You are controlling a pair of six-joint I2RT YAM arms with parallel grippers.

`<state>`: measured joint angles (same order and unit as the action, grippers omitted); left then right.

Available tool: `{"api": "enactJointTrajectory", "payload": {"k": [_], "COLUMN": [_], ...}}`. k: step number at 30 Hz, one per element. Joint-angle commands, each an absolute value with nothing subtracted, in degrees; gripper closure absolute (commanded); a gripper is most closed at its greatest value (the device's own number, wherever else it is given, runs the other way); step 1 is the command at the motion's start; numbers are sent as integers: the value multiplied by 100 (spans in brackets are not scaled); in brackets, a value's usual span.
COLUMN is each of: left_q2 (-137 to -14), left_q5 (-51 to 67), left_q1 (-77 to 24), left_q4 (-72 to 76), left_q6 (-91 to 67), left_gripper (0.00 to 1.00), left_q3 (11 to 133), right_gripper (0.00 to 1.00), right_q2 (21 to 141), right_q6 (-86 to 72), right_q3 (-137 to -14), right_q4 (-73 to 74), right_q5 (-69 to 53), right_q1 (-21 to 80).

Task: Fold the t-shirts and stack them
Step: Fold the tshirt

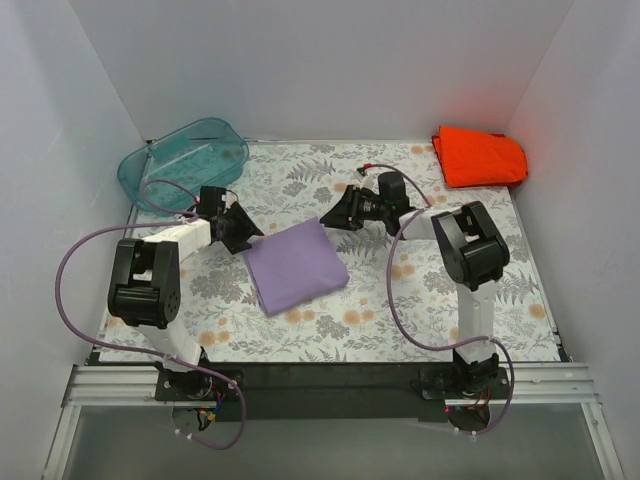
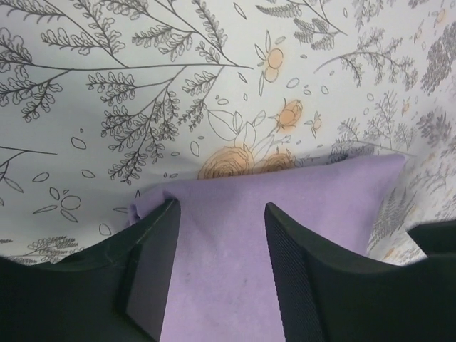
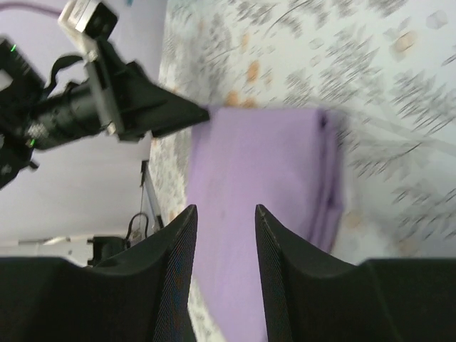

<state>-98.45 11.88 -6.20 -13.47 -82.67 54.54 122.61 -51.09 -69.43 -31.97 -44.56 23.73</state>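
Observation:
The lavender-purple t-shirt (image 1: 296, 266) lies folded into a compact rectangle at the middle of the floral table. It also shows in the left wrist view (image 2: 235, 235) and the right wrist view (image 3: 263, 185). My left gripper (image 1: 250, 236) is open at the shirt's left back corner, jaws spread just over the cloth, holding nothing. My right gripper (image 1: 328, 220) is open just above the shirt's back right corner, empty. The orange-red t-shirt (image 1: 479, 156) lies folded at the back right corner.
A translucent teal plastic tub (image 1: 183, 158) stands at the back left, just behind the left arm. White walls close in the table on three sides. Purple cables loop off both arms. The left gripper shows in the right wrist view (image 3: 142, 107).

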Motion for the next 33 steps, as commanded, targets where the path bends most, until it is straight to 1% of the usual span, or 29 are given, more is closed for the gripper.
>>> {"api": "enactJointTrajectory", "payload": {"k": [1, 4, 6, 8, 11, 16, 17, 20, 22, 26, 29, 30, 33], "left_q2": [-9310, -8817, -8176, -7641, -7235, -7181, -7207, -7304, -7234, -6865, -6522, -6434, -6030], "left_q5": [1344, 1292, 1274, 1379, 1599, 1767, 1749, 1749, 1732, 1451, 1214, 1152, 845], "left_q1": [-676, -966, -1203, -1457, -1827, -2048, -2039, -1943, -1829, -1740, -1740, -1740, -1740], "left_q4": [-1897, -2232, -2320, -2347, -2329, -2040, -2030, -2153, -2293, -2715, -3032, -3137, -3243], "left_q6": [-7788, -7891, -8085, -8480, -9078, -9632, -9781, -9914, -9905, -9774, -9694, -9677, -9633], "left_gripper": [49, 48, 48, 53, 60, 71, 76, 79, 80, 80, 76, 73, 69], "left_q3": [5748, 5538, 5231, 4695, 3992, 2894, 2787, 2567, 2558, 2741, 2979, 3075, 3234], "right_gripper": [55, 55, 55, 55, 55, 56, 56, 56, 56, 56, 56, 56, 55], "right_q2": [11225, 10706, 10399, 10257, 10282, 10713, 10870, 11082, 11048, 10575, 10197, 10117, 9906], "right_q6": [-4948, -5158, -5255, -5256, -5326, -5230, -5212, -5221, -5247, -5413, -5572, -5651, -5791], "right_q3": [-6330, -5557, -5005, -4669, -4088, -3534, -3481, -3288, -3156, -3155, -3313, -3366, -3593], "right_q4": [-3577, -3954, -4235, -4341, -4684, -5115, -5141, -5326, -5422, -5405, -5397, -5388, -5405], "right_q5": [-4623, -4860, -4957, -4957, -4922, -4746, -4711, -4737, -4746, -4921, -5044, -5054, -4835], "right_q1": [2496, 2566, 2672, 2724, 2725, 2681, 2628, 2523, 2461, 2434, 2583, 2671, 3128]}}
